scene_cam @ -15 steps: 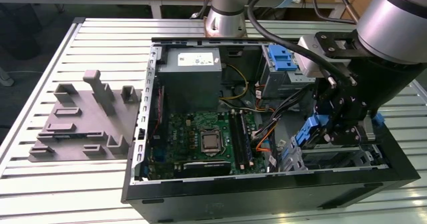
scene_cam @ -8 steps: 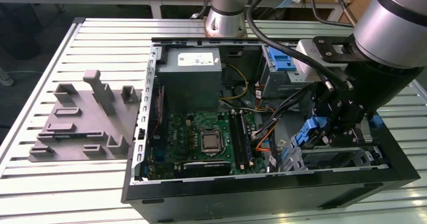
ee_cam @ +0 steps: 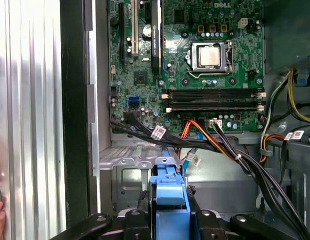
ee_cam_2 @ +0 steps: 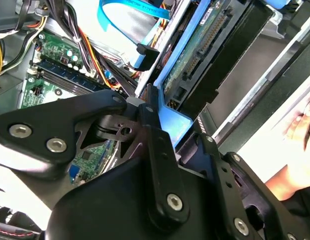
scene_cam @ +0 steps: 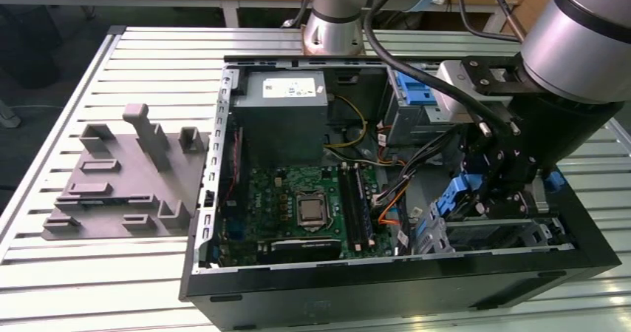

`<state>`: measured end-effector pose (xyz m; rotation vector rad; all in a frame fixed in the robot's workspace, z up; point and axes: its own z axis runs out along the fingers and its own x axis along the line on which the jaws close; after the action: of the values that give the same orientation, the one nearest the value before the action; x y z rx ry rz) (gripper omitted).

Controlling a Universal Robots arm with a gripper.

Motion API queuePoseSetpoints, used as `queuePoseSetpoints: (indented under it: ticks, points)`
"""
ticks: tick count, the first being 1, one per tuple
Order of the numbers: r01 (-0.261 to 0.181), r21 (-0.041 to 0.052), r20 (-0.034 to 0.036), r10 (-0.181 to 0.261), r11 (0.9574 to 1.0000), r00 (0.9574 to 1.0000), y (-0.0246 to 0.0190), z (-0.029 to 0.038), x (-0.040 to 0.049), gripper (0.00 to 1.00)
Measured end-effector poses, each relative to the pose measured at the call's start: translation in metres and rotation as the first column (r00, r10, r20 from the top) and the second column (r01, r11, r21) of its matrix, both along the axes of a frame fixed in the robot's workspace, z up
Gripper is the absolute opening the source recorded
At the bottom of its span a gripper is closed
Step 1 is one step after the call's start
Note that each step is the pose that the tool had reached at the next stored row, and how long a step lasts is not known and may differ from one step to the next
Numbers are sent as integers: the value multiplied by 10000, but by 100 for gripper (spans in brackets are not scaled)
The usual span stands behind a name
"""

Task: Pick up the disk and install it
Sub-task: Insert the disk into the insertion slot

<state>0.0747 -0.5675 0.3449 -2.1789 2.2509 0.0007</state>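
Above the drive cage (scene_cam: 498,234), at the corner of the case (scene_cam: 394,291) on the exterior view's right, we find the gripper (scene_cam: 493,188) clamped on the disk (scene_cam: 454,197) by its blue carrier rails. In both wrist views it presses the blue plastic from either side.

We judge the step in hand to be seating the disk into the cage. To do it well, the rails should line up squarely with the cage opening before any push. The descent should be straight and slow, and the cable bundle (ee_cam: 219,147) just beside the cage must not be trapped.

The disk stands on edge, its circuit-board face showing in the second wrist view. Its long axis appears to run along the gripper's reach, with the leading end pointing down toward the cage, slightly tilted.
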Motion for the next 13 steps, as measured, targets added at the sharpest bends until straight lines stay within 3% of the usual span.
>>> queuePoseSetpoints:
  ticks: [1,2,9,10,12,13]
  points:
    - [-2,-1,-2,2,10000,10000,0,0,0,37]
    - [-1,0,-3,1,10000,10000,0,0,0,44]
    - [-1,-2,-3,1,10000,10000,0,-1,0,44]
    - [-1,-1,-3,1,10000,10000,0,-2,0,42]
    - [-1,-2,-2,1,10000,10000,0,-2,0,30]
    - [-1,-2,-3,1,10000,10000,0,-3,0,30]
